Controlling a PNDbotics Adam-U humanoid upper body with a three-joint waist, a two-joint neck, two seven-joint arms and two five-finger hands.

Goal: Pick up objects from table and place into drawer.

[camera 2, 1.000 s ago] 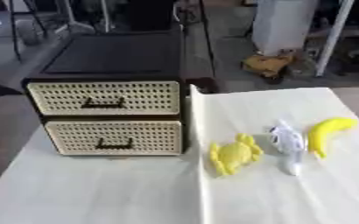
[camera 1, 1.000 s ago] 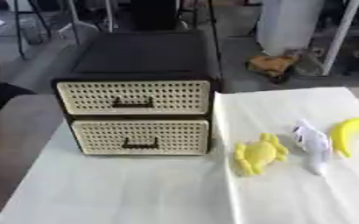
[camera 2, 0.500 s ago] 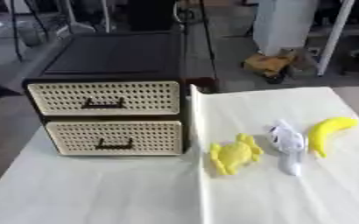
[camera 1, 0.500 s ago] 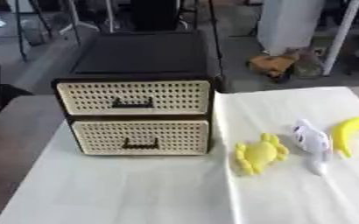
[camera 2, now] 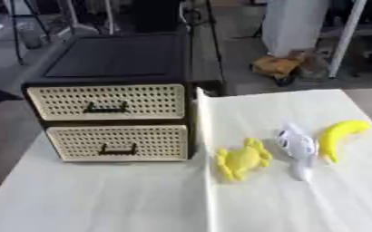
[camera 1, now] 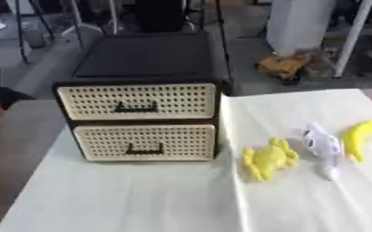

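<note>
A dark two-drawer cabinet (camera 1: 145, 68) with cream perforated fronts stands at the table's left back. Its upper drawer (camera 1: 138, 101) and lower drawer (camera 1: 144, 142) are both closed, each with a dark handle. To its right lie three toys on the white cloth: a yellow crab-shaped toy (camera 1: 268, 158), a white animal-shaped toy (camera 1: 322, 144) and a yellow banana (camera 2: 340, 136). Neither of my hands shows in either view.
The white cloth (camera 1: 141, 199) covers the table, with a fold line running down from the cabinet's right side. Brown bare table (camera 1: 14, 136) shows at the left. Beyond the far edge are the floor, stands and an orange object (camera 1: 288, 65).
</note>
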